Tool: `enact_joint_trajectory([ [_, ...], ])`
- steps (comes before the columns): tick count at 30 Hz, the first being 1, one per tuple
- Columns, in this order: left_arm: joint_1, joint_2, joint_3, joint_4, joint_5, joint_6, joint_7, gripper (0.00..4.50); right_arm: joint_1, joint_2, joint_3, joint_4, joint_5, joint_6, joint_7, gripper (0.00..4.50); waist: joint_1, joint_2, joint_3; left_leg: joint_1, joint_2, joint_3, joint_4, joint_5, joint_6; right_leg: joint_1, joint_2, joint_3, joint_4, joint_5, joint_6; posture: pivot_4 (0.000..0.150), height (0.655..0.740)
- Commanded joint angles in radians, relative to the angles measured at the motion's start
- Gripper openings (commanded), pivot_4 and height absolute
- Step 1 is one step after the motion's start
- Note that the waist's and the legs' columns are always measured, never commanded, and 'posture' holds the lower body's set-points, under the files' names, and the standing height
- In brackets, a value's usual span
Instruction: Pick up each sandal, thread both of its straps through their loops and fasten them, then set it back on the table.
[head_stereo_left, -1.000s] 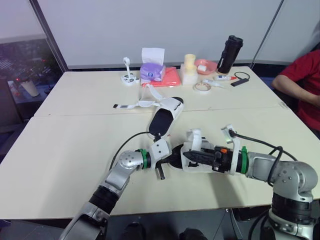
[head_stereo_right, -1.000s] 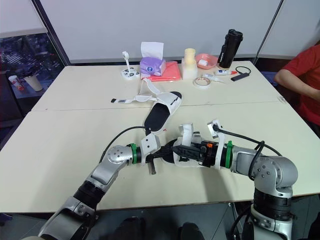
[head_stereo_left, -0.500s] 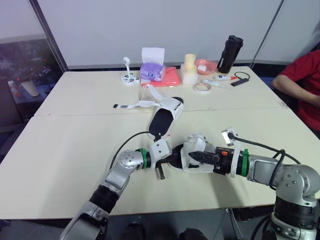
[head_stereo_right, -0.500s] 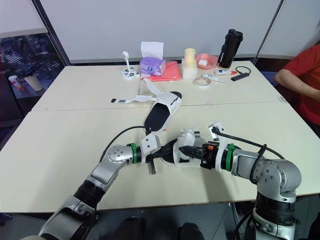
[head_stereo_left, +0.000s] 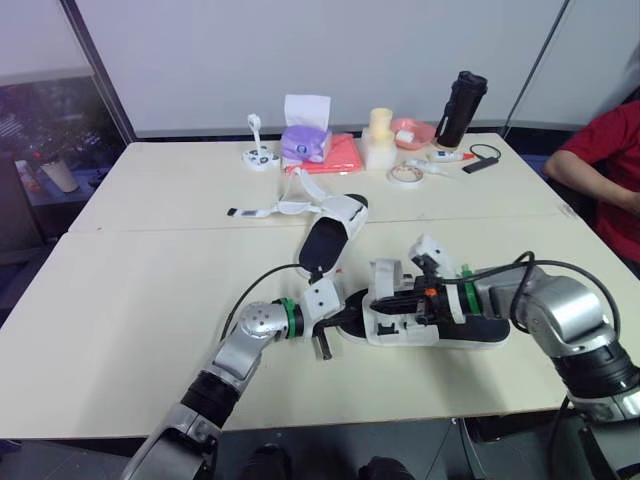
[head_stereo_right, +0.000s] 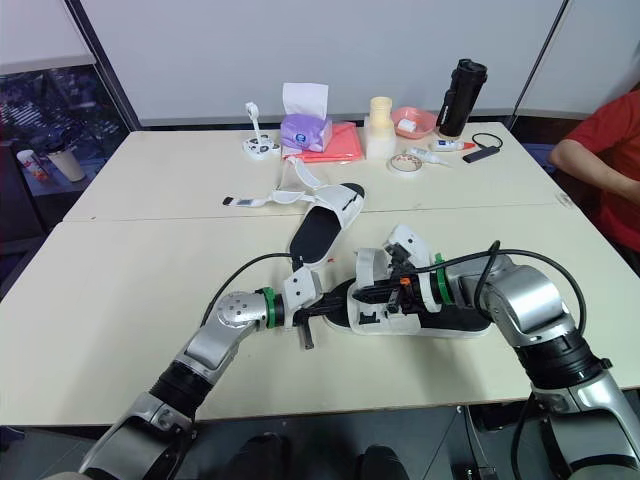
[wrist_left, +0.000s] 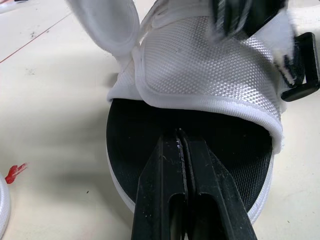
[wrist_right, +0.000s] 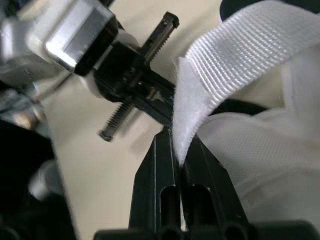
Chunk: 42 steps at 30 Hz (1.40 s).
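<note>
**Near sandal** (head_stereo_left: 432, 322): lower centre of the head view, lying flat on the counter (head_stereo_left: 130, 300), toe toward frame left. It has a white mesh upper (wrist_left: 210, 70) over a black footbed (wrist_left: 150, 130). Both look soft and light, so I judge the shoe would slide or fold if pulled without a hold-down.

**Left fingers** (wrist_left: 165, 175): pressed together, tips resting on the footbed at the toe, apparently pinning it.

**Right fingers** (wrist_right: 162, 165): clamped on the free end of a white woven strap (wrist_right: 240, 55). The strap looks limp and ribbon-like. I think it is best taken near its tip, as here, to steer it into the black loop (wrist_left: 306, 67) at the upper's edge.

**Far sandal** (head_stereo_left: 328, 238): frame centre, straps trailing loose toward the left.

**Background:** a tissue pack (head_stereo_left: 305, 140) and a black bottle (head_stereo_left: 463, 105) stand along the counter's upper edge. A person's red sleeve (head_stereo_left: 600, 150) shows at far right.
</note>
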Motion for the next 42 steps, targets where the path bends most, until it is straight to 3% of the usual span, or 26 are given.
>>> enact_joint_trajectory([
  [1,0.061,0.013,-0.034,0.085,0.05,0.071,0.021,0.0,-0.013,-0.032,0.038,-0.004,-0.038,-0.068,0.07,0.08,0.0,0.0,0.0,0.0,0.0,0.0,0.0,0.0,0.0,0.0,0.0,0.0,0.0,0.0,0.0,0.15,0.74],
  [12,0.068,0.016,-0.033,0.079,0.042,0.077,0.023,0.0,0.033,-0.108,0.049,-0.01,-0.071,-0.154,0.19,0.08,0.001,0.0,0.0,0.0,0.0,-0.003,-0.004,0.0,0.0,0.002,-0.002,0.0,-0.003,0.0,-0.001,0.15,0.74],
  [20,0.056,0.012,-0.034,0.096,0.042,0.073,0.019,0.0,-0.013,-0.103,0.081,0.043,-0.128,-0.232,0.252,0.08,0.002,0.0,0.0,0.0,-0.003,-0.003,-0.005,0.0,0.0,0.002,-0.004,0.0,-0.003,-0.001,-0.002,0.15,0.74],
  [30,0.059,0.011,-0.028,0.095,0.041,0.074,0.027,0.0,0.038,-0.084,0.086,0.005,-0.146,-0.236,0.257,0.08,0.001,0.0,0.0,0.0,-0.008,-0.004,-0.005,0.0,0.0,0.002,-0.009,-0.001,-0.003,0.0,0.001,0.15,0.74],
  [33,0.061,0.011,-0.028,0.092,0.04,0.074,0.027,0.0,0.06,-0.097,0.056,-0.023,-0.12,-0.212,0.259,0.85,0.001,0.0,0.0,0.0,-0.008,-0.004,-0.005,0.0,0.0,0.002,-0.01,-0.002,-0.003,0.0,0.001,0.15,0.74],
  [40,0.063,0.015,-0.024,0.071,0.022,0.076,0.007,0.0,0.114,-0.128,-0.188,-0.098,0.048,-0.016,0.165,4.32,0.001,-0.001,0.0,0.0,-0.009,-0.004,-0.005,0.0,0.0,0.003,-0.011,-0.002,-0.003,0.001,0.002,0.15,0.74],
  [42,0.062,0.021,-0.028,0.067,0.016,0.084,-0.013,0.0,0.166,-0.162,-0.291,-0.133,0.106,0.05,0.146,4.32,0.002,-0.001,0.0,-0.001,-0.009,-0.004,-0.005,0.0,0.0,0.003,-0.011,-0.002,-0.003,0.001,0.002,0.15,0.74],
])
